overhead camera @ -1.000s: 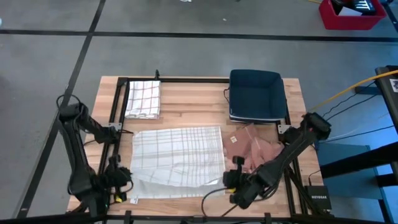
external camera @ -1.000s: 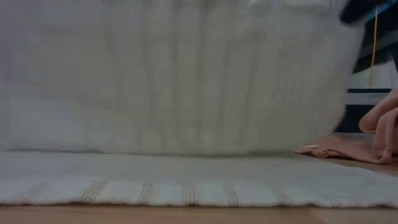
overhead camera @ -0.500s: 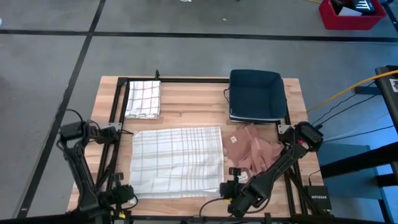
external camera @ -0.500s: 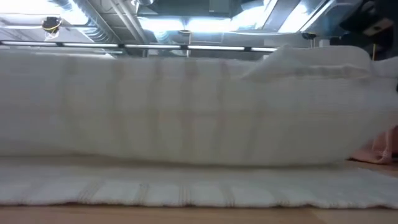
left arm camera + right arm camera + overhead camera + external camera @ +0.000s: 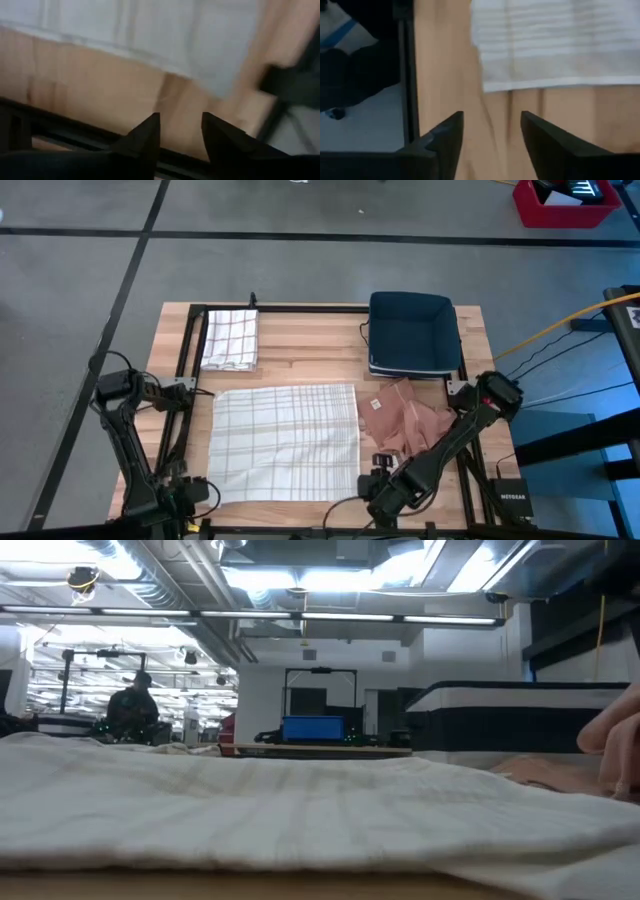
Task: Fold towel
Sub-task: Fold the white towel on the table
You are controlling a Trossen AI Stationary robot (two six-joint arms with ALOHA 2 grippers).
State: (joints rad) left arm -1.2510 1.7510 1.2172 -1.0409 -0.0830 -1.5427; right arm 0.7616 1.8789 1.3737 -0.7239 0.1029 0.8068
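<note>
The plaid towel (image 5: 285,442) lies spread flat on the wooden table (image 5: 310,355), its near edge running close to the table's front edge. It is not folded yet.

The left gripper (image 5: 179,131) sits at the front left corner of the table, just off the towel's near left corner. Its fingers stand apart with bare wood between them and hold nothing. The right gripper (image 5: 491,131) sits at the front of the table, just off the towel's near right corner. Its fingers are likewise parted and empty; the towel's hem lies just ahead of them in the right wrist view.

Step in hand, as judged from this layout: take both near corners for the first fold.

1. Advance each gripper to its corner with the fingers parted.
2. Slide the lower finger under the hem so that only one layer is pinched. A pinch on the wood alone will miss the cloth.
3. Close both grippers at matching points on the hem, so the edge lifts level.
4. Lift and carry the near edge toward the far edge, keeping the two arms in step to avoid a skewed crease.

Keep the right arm clear of the pink cloth (image 5: 402,420) just beside the towel, and of the dark blue bin (image 5: 411,330) beyond it. A folded checked towel (image 5: 230,338) lies at the far left, well apart.
</note>
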